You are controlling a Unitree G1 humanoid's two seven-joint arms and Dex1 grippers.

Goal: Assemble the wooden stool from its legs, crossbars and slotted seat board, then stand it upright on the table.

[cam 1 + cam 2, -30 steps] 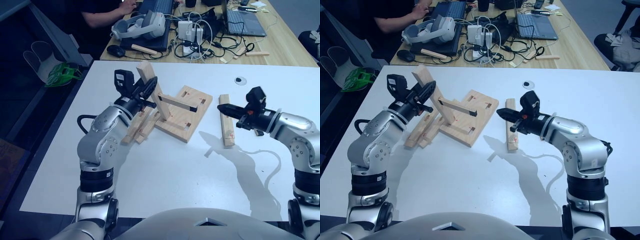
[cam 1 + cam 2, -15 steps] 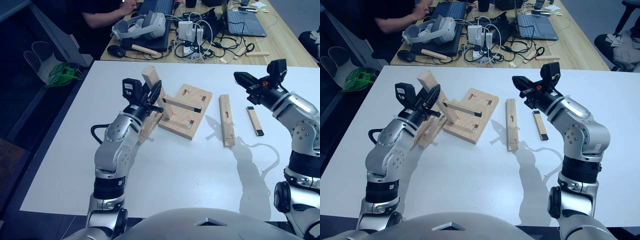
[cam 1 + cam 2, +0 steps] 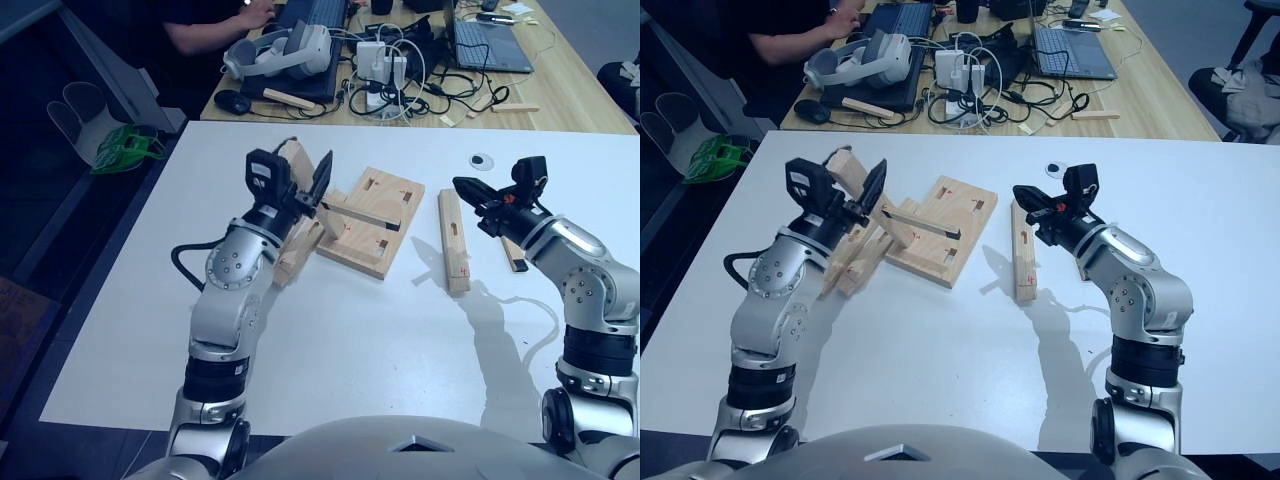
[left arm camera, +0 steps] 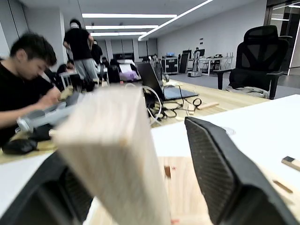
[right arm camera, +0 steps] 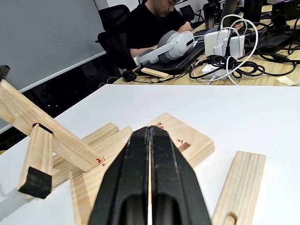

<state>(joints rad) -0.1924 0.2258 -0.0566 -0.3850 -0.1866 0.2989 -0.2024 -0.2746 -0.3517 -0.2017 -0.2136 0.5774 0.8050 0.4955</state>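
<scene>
Our pale square slotted wooden seat board (image 3: 372,225) lies on the white table (image 3: 330,340).
We see the left gripper (image 3: 305,172) spread around a pale wooden leg (image 3: 292,158) beside it; the right gripper (image 3: 465,187), pinched together and empty, hovers near a loose slotted wooden bar (image 3: 455,245).

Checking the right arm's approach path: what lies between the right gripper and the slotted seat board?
One slotted wooden plank lies flat on the table between the right gripper and the seat board, as the left eye view shows.
</scene>
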